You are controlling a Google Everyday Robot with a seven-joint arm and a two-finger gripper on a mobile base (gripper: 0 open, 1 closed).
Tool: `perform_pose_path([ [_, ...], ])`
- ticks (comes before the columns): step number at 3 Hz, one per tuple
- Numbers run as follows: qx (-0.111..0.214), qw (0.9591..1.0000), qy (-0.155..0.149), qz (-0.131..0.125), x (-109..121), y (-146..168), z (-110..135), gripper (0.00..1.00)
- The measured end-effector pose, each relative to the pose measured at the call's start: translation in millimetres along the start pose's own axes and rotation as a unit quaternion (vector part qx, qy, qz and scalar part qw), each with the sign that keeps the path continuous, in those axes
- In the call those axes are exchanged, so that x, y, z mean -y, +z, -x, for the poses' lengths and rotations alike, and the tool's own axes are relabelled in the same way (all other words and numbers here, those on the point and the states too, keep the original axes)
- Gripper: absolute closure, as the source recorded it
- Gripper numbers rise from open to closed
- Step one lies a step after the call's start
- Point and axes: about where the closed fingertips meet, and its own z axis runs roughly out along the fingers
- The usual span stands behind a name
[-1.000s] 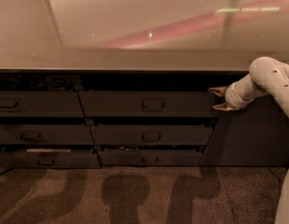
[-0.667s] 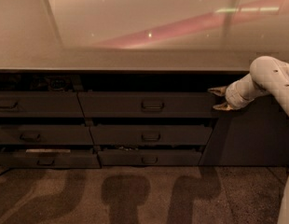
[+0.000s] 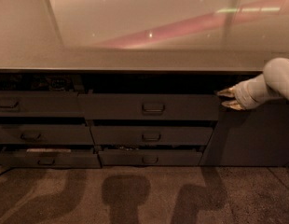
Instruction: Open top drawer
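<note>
The tool [image 3: 226, 99] hung at the right end of the top drawer [image 3: 112, 107] (fingers parted), the tabletop [image 3: 135, 59] lip close above; free room lay out front.

— Which one is the top drawer?
— I see the top drawer [image 3: 149, 107] in the middle, at the top of its stack. Its front is the widest and tallest one. It is dark grey-brown, flat and level.
— Does it have a handle?
— Yes, one handle [image 3: 153, 108]. It is a rounded loop, right in the middle of the front.
— Is it open?
— I see a dark gap along its top edge. I can't see inside it.
— Where is the gripper?
— The gripper [image 3: 228, 99] is at the drawer's right end. It points left, with its two gold fingertips apart, one above the other.
</note>
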Motion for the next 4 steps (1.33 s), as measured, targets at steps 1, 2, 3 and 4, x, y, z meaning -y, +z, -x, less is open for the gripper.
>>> perform_pose_path([
  [1,-0.016,0.9994,-0.015,-0.026,-15.6,-8.5,3.6,1.0],
  [2,-0.016,0.9994,-0.015,-0.026,-15.4,-11.9,5.8,1.0],
  [3,-0.015,0.9995,-0.016,-0.024,-19.2,-11.9,7.9,1.0],
  [4,-0.016,0.9994,-0.019,-0.025,-18.8,-14.3,7.9,1.0],
])
